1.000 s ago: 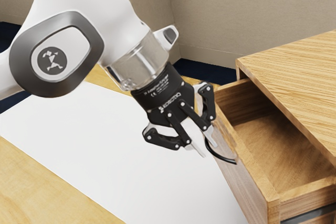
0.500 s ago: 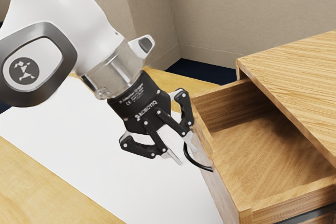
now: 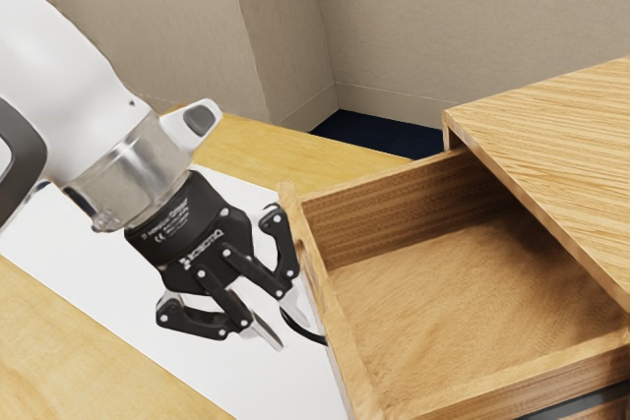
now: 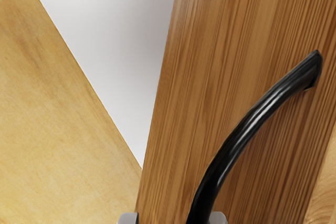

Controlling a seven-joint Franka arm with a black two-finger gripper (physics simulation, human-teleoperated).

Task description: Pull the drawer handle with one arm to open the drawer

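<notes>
Wood grain covers most of the wrist view. A light oak cabinet with a flat top (image 3: 551,135) stands at the exterior view's right. Its wide wooden drawer (image 3: 320,282) stands far out from under that top, and its bare floor and inner walls are in full sight. The white Franka arm (image 3: 69,115) comes in from the exterior view's left. Its black two-finger gripper (image 3: 283,314) is at the outer face of the drawer's front panel. A curved black drawer handle (image 3: 303,330) shows there as a thin dark arc just below the fingers. The fingers stand apart, one above the arc and one to the side of it. Under the hand lies a white rectangular sheet (image 3: 98,282) on a pale wooden table (image 3: 59,361). The sheet runs up to the foot of the drawer front. Behind are beige walls (image 3: 443,17) and a strip of dark blue floor (image 3: 374,130).

In the wrist view the drawer's front panel (image 4: 220,51) appears as a broad board of striped brown wood. The handle (image 4: 247,129) sweeps across it as a glossy black bow. One end is fixed to the panel and the other runs down between the two grey finger pads (image 4: 128,217). The handle lies close against one pad, while a band of bare wood shows between it and the other. So the fingers are spread around the handle, not pinched on it. Beside the panel lie the white sheet (image 4: 121,35) and the table's light wood (image 4: 47,129).
</notes>
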